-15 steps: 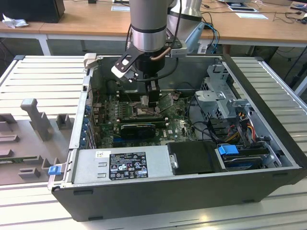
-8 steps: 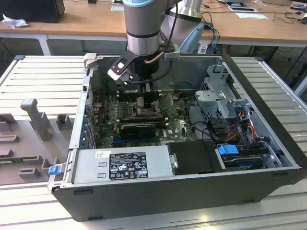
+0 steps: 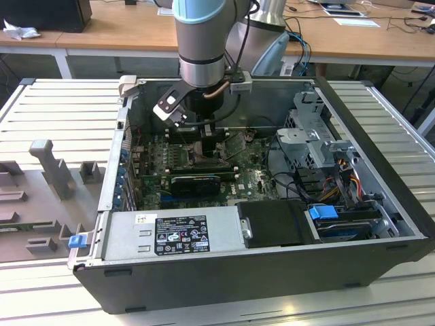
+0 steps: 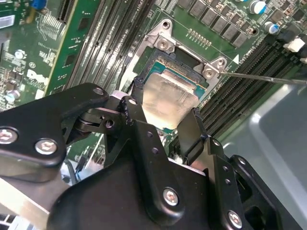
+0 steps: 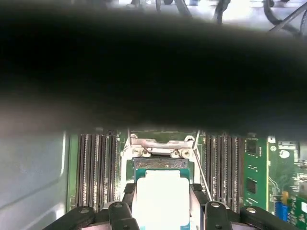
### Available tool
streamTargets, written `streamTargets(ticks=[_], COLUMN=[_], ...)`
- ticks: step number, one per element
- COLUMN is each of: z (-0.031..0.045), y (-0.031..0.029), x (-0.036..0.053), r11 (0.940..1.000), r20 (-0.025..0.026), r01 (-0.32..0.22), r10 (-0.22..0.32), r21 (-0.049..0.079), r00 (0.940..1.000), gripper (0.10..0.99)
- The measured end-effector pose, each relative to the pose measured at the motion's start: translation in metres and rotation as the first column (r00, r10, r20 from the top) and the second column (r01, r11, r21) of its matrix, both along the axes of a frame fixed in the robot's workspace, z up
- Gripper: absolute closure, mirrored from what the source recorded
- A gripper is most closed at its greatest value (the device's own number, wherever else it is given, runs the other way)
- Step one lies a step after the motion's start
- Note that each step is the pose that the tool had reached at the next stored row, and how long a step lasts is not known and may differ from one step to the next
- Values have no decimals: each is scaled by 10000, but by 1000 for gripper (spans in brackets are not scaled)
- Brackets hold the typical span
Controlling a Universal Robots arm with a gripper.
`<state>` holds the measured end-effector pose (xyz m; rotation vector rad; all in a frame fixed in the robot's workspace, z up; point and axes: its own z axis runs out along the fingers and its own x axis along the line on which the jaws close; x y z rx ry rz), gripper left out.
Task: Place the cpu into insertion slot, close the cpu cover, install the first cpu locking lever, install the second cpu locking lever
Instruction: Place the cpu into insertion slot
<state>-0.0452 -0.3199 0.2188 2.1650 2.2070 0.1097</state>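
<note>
The cpu (image 4: 168,98) is a flat square chip with a pale silver top, held between two black fingers (image 4: 130,109). My gripper (image 4: 163,112) is shut on it, one finger on each side. The chip sits directly over the insertion slot (image 4: 160,64), a dark socket with a silver rim and screws on the green motherboard (image 4: 72,52). Whether the chip rests in the socket I cannot tell. In the first wrist view the cpu (image 5: 160,196) lies over the insertion slot (image 5: 160,163) between the fingers. I cannot tell the cpu cover from the silver frame. In the exterior view the gripper (image 3: 207,146) reaches down into the computer case.
A thin metal lever rod (image 4: 268,78) sticks out from the socket's corner. Long black RAM slots (image 4: 240,81) flank the socket on both sides. The open case (image 3: 272,265) holds a power supply (image 3: 177,234), a drive cage (image 3: 312,136) and cables (image 3: 336,180). A grey fixture (image 3: 47,170) stands at the exterior view's left.
</note>
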Motion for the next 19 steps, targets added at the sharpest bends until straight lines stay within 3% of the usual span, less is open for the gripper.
streamTargets(ticks=[4,19], z=[-103,-164], y=[1,1], x=[3,20], r11=[10000,9998], r20=[-1,-3], r01=[89,195], r10=[-89,-195], r21=[0,-1], r00=[10000,9998], gripper=[557,557])
